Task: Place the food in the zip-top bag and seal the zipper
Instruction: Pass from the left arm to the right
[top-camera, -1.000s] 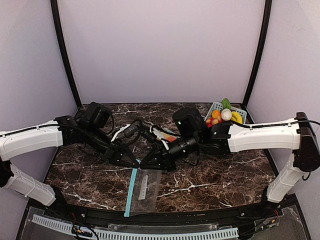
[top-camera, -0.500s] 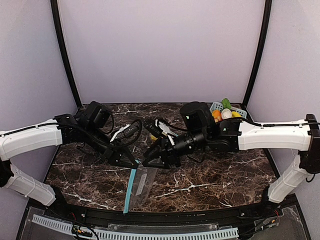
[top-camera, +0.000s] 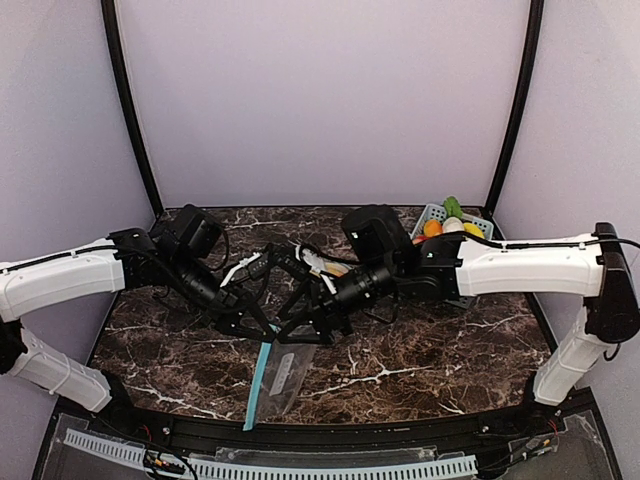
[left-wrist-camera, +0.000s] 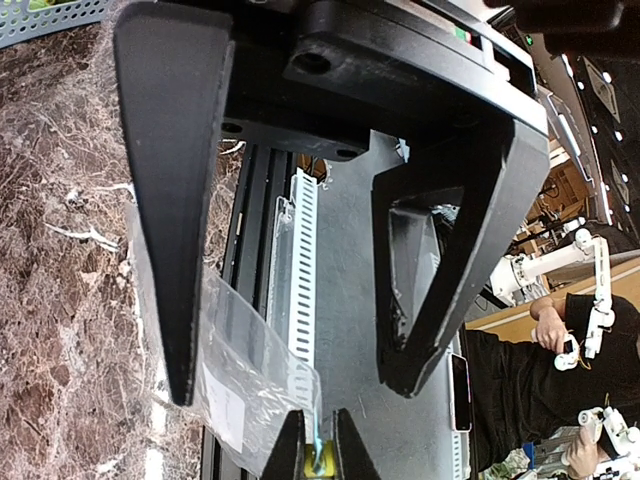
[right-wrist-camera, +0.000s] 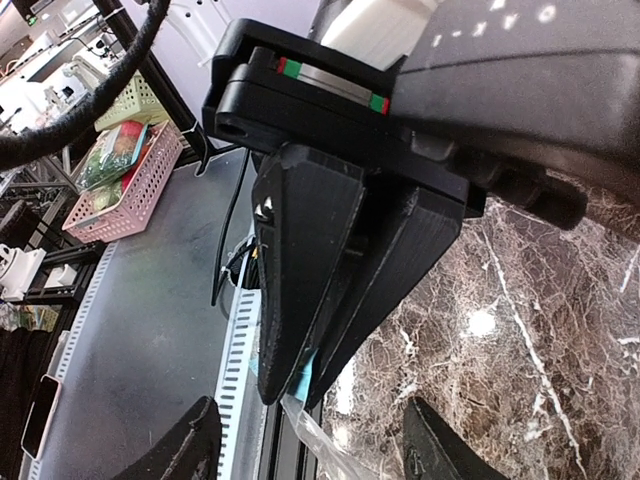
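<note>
Pinching bag (top-camera: 283, 372) edge, left claw (left-wrist-camera: 318, 455), food (top-camera: 446, 226) half-hidden

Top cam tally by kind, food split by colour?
green food: 1
orange food: 1
white food: 1
yellow food: 2
basket: 1
zip-top bag: 1
Total: at least 7 (right arm hides part of the basket)

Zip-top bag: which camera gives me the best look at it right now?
Top external: it shows nearly the whole bag, blue zipper edge included. Left wrist catches only a clear panel; right wrist just a sliver below the shut left claw.
</note>
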